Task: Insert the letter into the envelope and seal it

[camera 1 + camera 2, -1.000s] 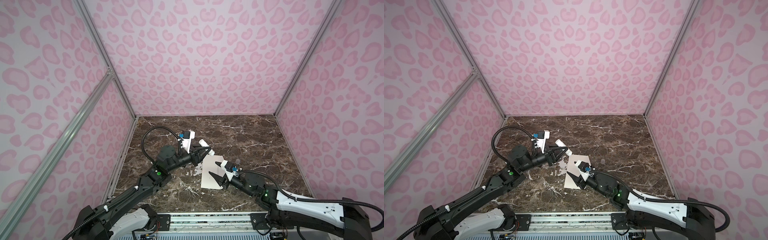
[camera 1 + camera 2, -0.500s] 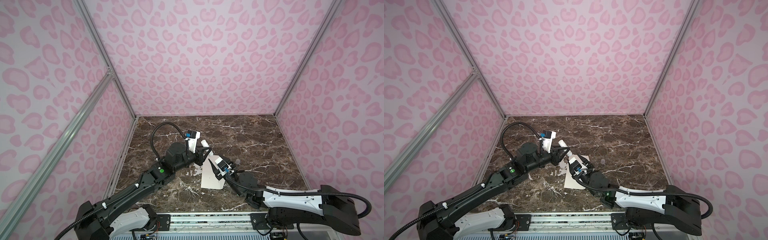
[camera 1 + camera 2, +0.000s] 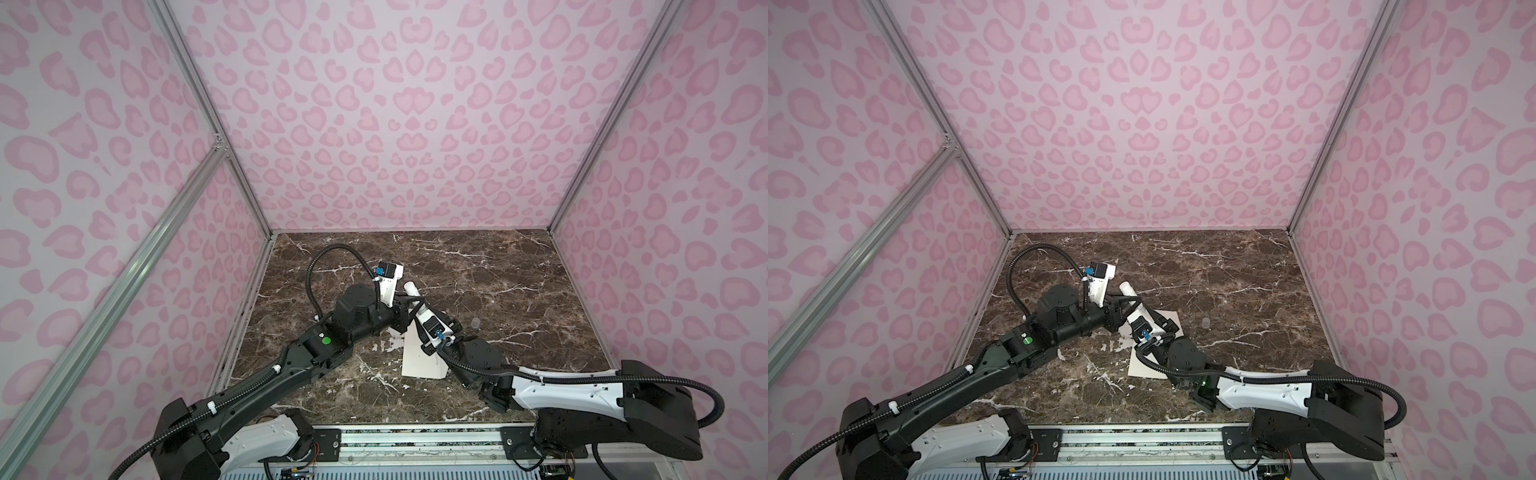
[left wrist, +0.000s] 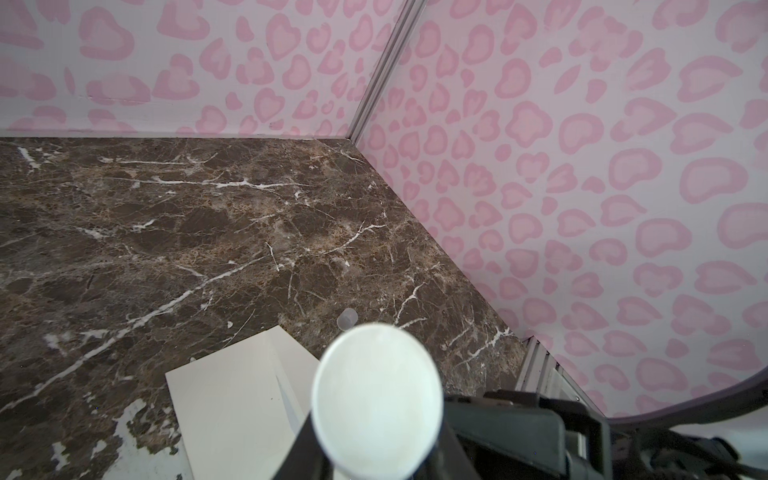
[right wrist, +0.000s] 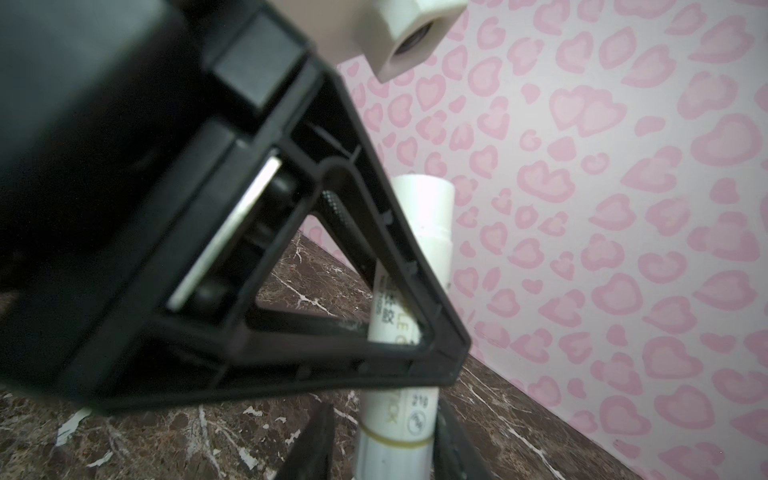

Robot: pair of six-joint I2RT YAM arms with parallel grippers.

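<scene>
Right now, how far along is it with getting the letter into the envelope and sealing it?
Letter in, apparently, but not sealed yet: no letter is in sight and only the envelope lies on the table, so it is probably inside. In hand: the left tool grips a glue stick, and the right tool straddles its lower end; a small clear cap stands apart. Left: gluing and pressing the flap shut.

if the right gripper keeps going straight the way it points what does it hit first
Most likely the glue stick, already between the right gripper's fingers; just beyond it, the left gripper holding it. Depth is unclear.
</scene>
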